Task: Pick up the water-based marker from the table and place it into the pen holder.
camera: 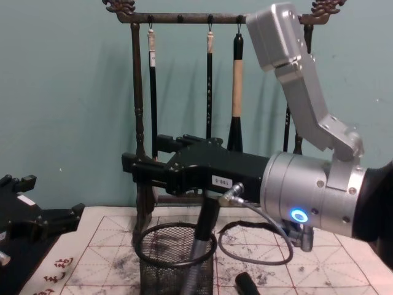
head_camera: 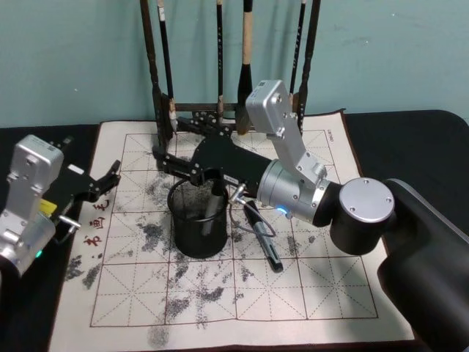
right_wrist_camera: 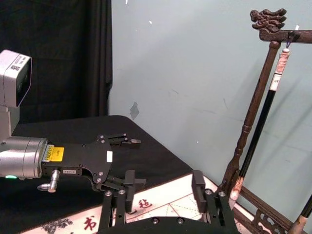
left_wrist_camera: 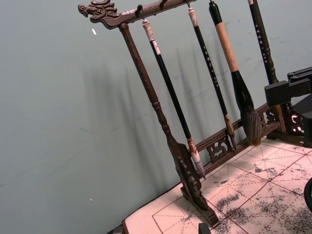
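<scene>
The dark flat surface (head_camera: 410,139) is covered by a cream calligraphy mat (head_camera: 330,293) with a red grid and grey ink smudges. At the far edge of the mat, a tall dark wooden brush rack (camera: 140,110) with hanging brushes is seen. The right end effector (right_wrist_camera: 163,187) is held over the small round black wire-mesh pen holder (head_camera: 192,235), which stands on the mat. Its fingers (right_wrist_camera: 118,204) are spread apart and nothing is gripped between them. The left end effector (right_wrist_camera: 135,162) is held at the left edge of the mat, also spread wide. The grey water-based marker (camera: 198,252) is found inside the pen holder, standing tilted. A dark pen (head_camera: 265,242) is laid on the mat just beside the holder.
</scene>
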